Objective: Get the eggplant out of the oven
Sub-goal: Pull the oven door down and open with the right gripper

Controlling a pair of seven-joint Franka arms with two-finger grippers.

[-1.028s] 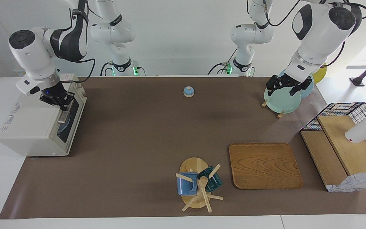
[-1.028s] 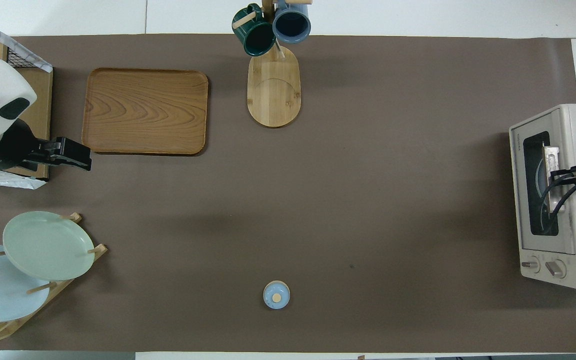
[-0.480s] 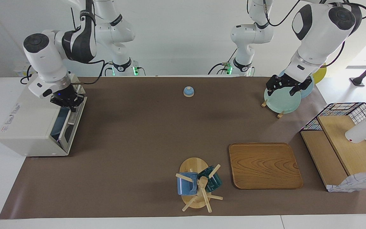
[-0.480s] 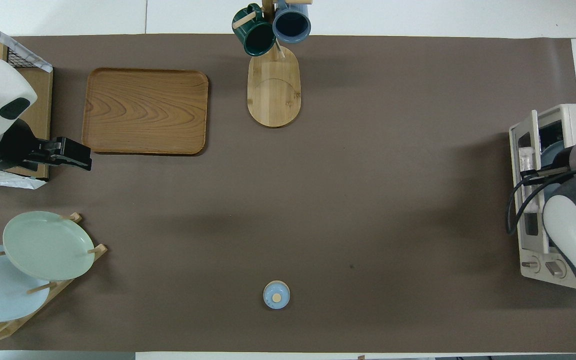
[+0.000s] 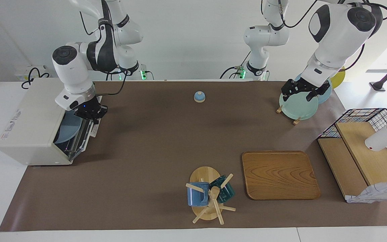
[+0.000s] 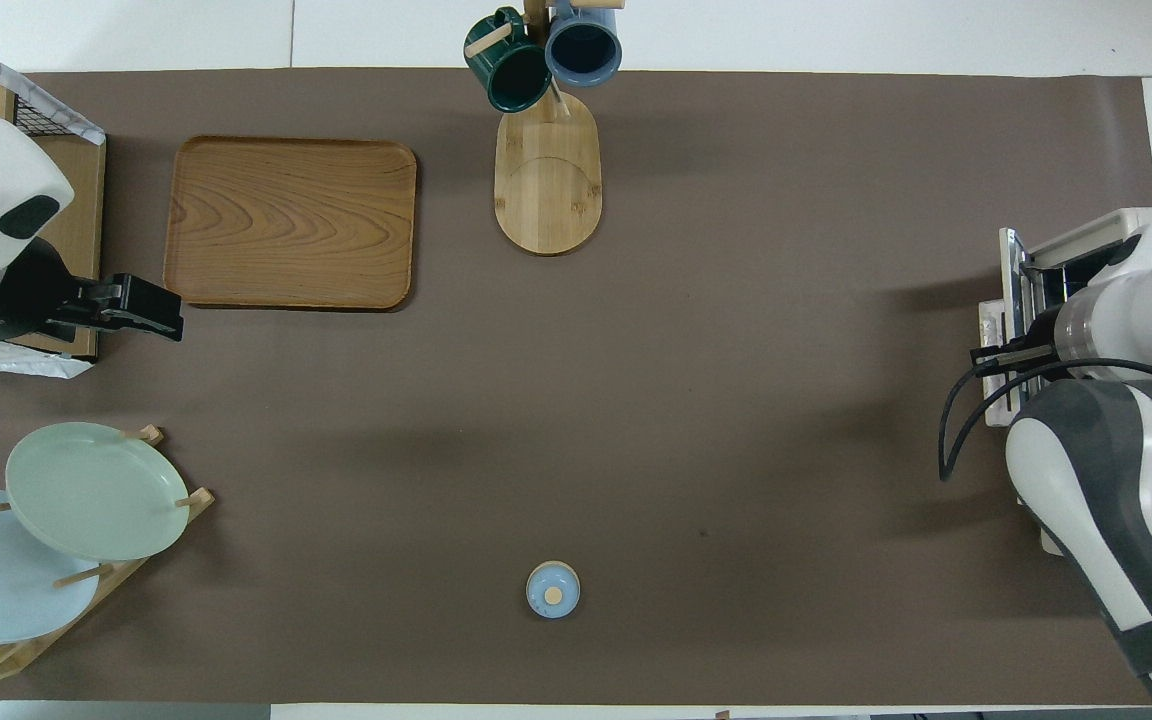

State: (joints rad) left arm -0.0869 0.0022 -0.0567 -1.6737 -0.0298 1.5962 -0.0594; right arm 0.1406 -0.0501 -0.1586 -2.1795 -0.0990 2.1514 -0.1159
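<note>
The cream-white oven (image 5: 29, 121) stands at the right arm's end of the table; it also shows in the overhead view (image 6: 1151, 225). Its door (image 5: 81, 139) is swung partly down and open. My right gripper (image 5: 92, 117) is shut on the door's handle at the door's upper edge; in the overhead view the right arm (image 6: 1116, 450) covers most of the oven. A blue plate (image 5: 68, 127) shows inside the oven. The eggplant is hidden from view. My left gripper (image 5: 300, 93) waits open and empty over the plate rack, and also shows in the overhead view (image 6: 141, 305).
A plate rack (image 5: 297, 107) with pale plates and a wire basket with a wooden shelf (image 5: 364, 151) are at the left arm's end. A wooden tray (image 5: 279, 174) and a mug tree (image 5: 210, 195) lie farthest from the robots. A small blue bell (image 5: 199, 96) sits near the robots.
My right gripper has pulled the oven door from shut to partly open, moving toward the table's middle and down. The blue plate inside has come into sight. The left arm has not moved.
</note>
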